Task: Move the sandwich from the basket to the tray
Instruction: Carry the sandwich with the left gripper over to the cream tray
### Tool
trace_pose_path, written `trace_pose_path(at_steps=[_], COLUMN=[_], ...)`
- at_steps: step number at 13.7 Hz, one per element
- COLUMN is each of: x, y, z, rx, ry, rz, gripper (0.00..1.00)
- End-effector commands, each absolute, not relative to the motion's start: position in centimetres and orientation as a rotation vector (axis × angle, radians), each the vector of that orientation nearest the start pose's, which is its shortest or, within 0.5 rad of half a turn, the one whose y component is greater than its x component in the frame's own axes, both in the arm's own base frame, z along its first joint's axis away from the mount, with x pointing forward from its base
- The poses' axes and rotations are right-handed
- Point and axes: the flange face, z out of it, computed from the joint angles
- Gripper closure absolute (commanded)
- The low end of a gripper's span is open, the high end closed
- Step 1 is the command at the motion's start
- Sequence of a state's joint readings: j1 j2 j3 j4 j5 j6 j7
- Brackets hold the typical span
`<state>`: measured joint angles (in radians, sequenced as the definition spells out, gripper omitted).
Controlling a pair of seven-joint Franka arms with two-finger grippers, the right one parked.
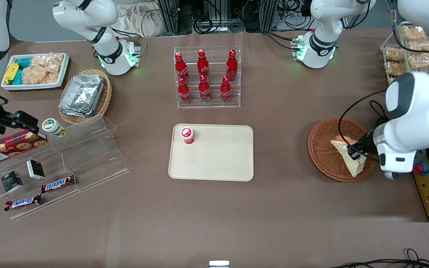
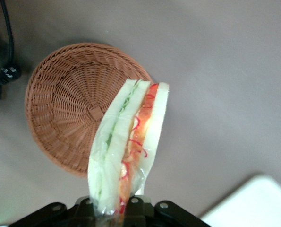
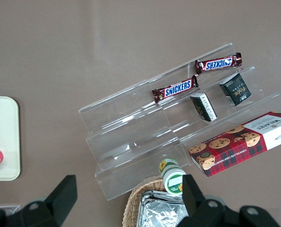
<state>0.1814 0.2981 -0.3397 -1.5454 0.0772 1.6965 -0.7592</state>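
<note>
1. Now the left arm's gripper (image 2: 123, 208) holds one end of the three-cornered sandwich (image 2: 128, 146) of pale bread in clear wrap, with its fingers closed on it.
2. The sandwich hangs above the round reddish-brown woven basket (image 1: 324, 149).
3. It looks light, soft and easy to squash, and the wrap may be slippery.
4. The flat cream plastic tray (image 1: 218, 156) sits well apart, with a small red-capped bottle (image 1: 187, 135) on it.

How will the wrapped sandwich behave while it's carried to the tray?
The sandwich, gripped at one end by the end effector above the basket, probably sags; soft bread may crush. Its clear wrap looks slippery, so it might slide.
</note>
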Motion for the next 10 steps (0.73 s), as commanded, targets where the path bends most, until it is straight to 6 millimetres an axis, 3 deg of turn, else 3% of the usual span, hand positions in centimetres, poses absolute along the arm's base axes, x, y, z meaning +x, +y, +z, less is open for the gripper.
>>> trace_pose_path(at_steps=[1, 2, 4, 6, 8, 10], x=[63.5, 63.1, 62.1, 61.9, 61.7, 62.0], y=[-9.5, -12.0, -17.5, -22.6, -29.5, -33.9], z=[51.9, 52.5, 52.1, 49.5, 44.8, 38.7], rx=[-3.117, -3.156, -3.188, -3.221, -3.245, -3.219], ry=[-0.533, -0.399, -0.333, -0.284, -0.283, -0.309], rz=[0.205, 0.194, 0.224, 0.252, 0.227, 0.164], gripper=[1.0, 1.0, 1.0, 1.0, 1.0, 1.0])
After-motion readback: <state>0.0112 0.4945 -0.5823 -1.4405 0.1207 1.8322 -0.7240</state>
